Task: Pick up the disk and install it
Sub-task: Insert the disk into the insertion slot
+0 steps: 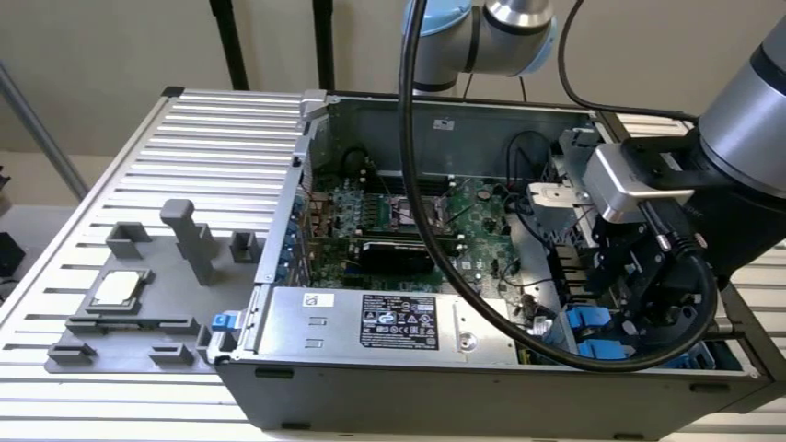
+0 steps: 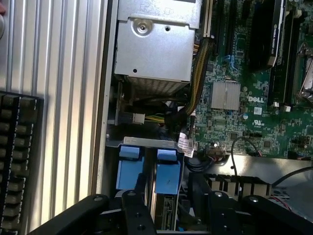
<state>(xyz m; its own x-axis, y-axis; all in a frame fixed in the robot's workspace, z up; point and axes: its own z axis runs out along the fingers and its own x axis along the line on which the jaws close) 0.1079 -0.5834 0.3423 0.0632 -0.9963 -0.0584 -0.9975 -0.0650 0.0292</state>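
One disk (image 2: 167, 176) stands on edge in the drive bay (image 2: 146, 143), gripper (image 2: 168, 196) astride it (clamped or loose, we cannot tell); we judge it dense, rigid, shock-sensitive, best held by its blue rails (image 2: 167, 155).

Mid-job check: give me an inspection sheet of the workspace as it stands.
Surface: slotted metal table, carrying an open computer case.
Job's things: disk with blue rails, on edge in the case's corner bay.
Clutter: grey fixtures and a processor chip on the table.
Grippers: gripper down inside the case, right at the disk.
Cables: thick black cable hanging from the arm, looping across the case.
Surroundings: plain wall and black poles behind the table.
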